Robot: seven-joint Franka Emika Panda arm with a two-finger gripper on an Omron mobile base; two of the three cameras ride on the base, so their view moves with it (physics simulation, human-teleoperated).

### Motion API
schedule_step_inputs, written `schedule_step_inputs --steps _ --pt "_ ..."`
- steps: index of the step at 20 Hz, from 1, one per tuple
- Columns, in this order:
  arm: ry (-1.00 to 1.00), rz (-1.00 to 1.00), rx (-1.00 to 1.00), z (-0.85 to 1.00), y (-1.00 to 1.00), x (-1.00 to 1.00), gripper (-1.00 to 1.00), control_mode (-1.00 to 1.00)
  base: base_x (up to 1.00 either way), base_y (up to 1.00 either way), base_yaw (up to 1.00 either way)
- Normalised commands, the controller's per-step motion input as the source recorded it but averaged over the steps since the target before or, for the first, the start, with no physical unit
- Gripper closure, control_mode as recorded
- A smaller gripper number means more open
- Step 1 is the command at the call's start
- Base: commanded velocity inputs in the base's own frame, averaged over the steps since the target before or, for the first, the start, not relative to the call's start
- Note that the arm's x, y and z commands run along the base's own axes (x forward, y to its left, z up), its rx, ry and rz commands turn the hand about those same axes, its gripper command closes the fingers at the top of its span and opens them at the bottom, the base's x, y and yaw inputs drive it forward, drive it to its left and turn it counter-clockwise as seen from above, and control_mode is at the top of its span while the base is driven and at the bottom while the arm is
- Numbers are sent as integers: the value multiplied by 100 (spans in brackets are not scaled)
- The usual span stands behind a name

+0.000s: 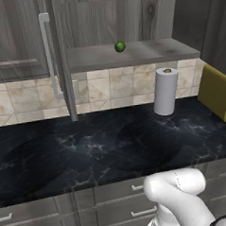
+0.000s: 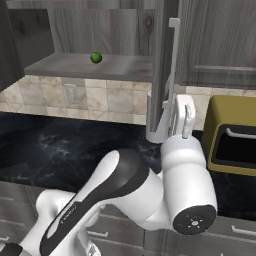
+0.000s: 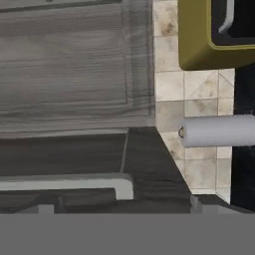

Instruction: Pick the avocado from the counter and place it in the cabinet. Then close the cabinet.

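Avocado [image 1: 120, 46] already on cabinet shelf [image 1: 144, 52], well above counter [image 1: 88, 145]. Closing step in hand. Gripper [image 2: 183, 116] at right door's handle [image 2: 173, 55]; finger spacing unclear. Next: swing door shut.

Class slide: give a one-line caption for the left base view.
Avocado rests on the open cabinet's shelf; paper-towel roll stands on the black counter.

Two base views behind the arm, sharing the cabinet [image 1: 130, 52], rolled hand view close to its door [image 3: 74, 64]

Cabinet door [image 2: 162, 75] leaves the paper-towel roll [image 2: 150, 117] in view
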Motion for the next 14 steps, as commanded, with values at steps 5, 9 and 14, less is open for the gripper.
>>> schedule_step_inputs --steps 5,9,14 --pt "0 17 15 0 -5 82 -100 -100 0 0 0" --pt "-1 25 13 0 0 50 -100 -100 0 0 0" --pt "-2 34 10 0 3 26 -100 -100 0 0 0"
